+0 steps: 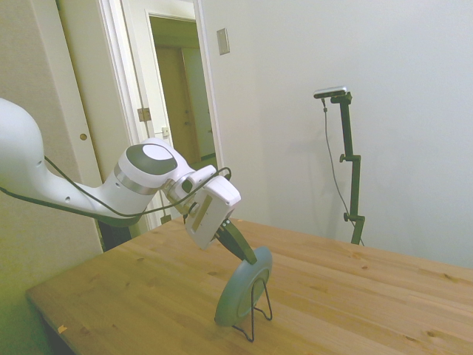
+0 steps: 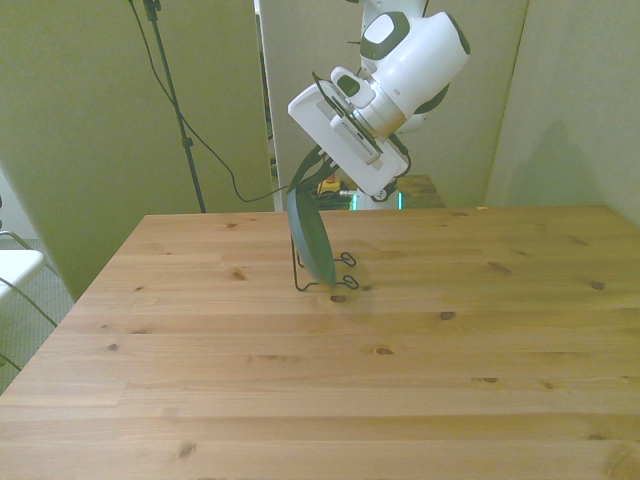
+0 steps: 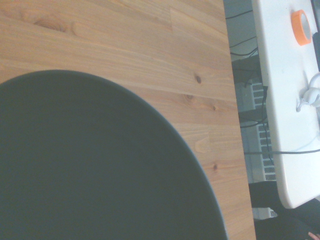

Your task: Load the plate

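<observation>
The teal-grey plate (image 1: 238, 294) stands on edge, nearly upright, with its lower rim in the thin black wire stand (image 1: 256, 312) near the middle of the wooden table (image 1: 355, 296). My gripper (image 1: 250, 256) comes down at a slant from the side view's left and is shut on the plate's top rim. In the front view the plate (image 2: 313, 242) is edge-on, leaning in the stand (image 2: 336, 276), with the gripper (image 2: 300, 183) at its upper edge. The wrist view's lower left is filled by the plate's dark face (image 3: 100, 165).
The wrist view shows the table's edge (image 3: 235, 125), and beyond it a white surface (image 3: 280, 100) with an orange tape roll (image 3: 302, 26) and cables. Bare wood (image 2: 330, 390) lies all round the stand.
</observation>
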Motion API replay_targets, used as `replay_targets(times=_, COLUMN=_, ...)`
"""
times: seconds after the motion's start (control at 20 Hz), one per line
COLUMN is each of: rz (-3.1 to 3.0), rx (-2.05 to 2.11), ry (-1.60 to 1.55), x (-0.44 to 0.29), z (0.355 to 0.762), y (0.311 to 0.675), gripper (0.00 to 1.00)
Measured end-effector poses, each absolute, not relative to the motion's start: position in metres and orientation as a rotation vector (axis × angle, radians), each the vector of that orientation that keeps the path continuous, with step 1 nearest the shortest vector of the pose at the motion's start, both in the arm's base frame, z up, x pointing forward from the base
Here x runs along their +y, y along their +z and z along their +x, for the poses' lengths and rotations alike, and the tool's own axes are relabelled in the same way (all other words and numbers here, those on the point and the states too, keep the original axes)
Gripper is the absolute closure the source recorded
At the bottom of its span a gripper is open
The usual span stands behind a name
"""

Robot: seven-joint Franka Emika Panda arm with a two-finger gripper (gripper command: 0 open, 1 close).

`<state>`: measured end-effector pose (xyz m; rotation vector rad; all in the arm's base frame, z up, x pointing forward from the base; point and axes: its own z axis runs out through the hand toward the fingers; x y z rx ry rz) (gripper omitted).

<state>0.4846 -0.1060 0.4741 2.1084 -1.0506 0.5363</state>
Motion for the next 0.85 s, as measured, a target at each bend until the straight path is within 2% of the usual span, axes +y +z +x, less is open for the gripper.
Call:
replay_targets(times=0.4, rz=2.124, rx=-1.054, ry=0.542, x=-0.109, z=0.477, y=0.480, gripper=0.00)
replay_targets(times=0.55, rz=2.170, rx=-1.082, ry=0.518, x=-0.107, z=0.477, y=0.493, gripper=0.00)
replay_targets(times=0.85, rz=2.327, rx=-1.254, ry=0.362, x=-0.101, z=0.476, y=0.573, gripper=0.00)
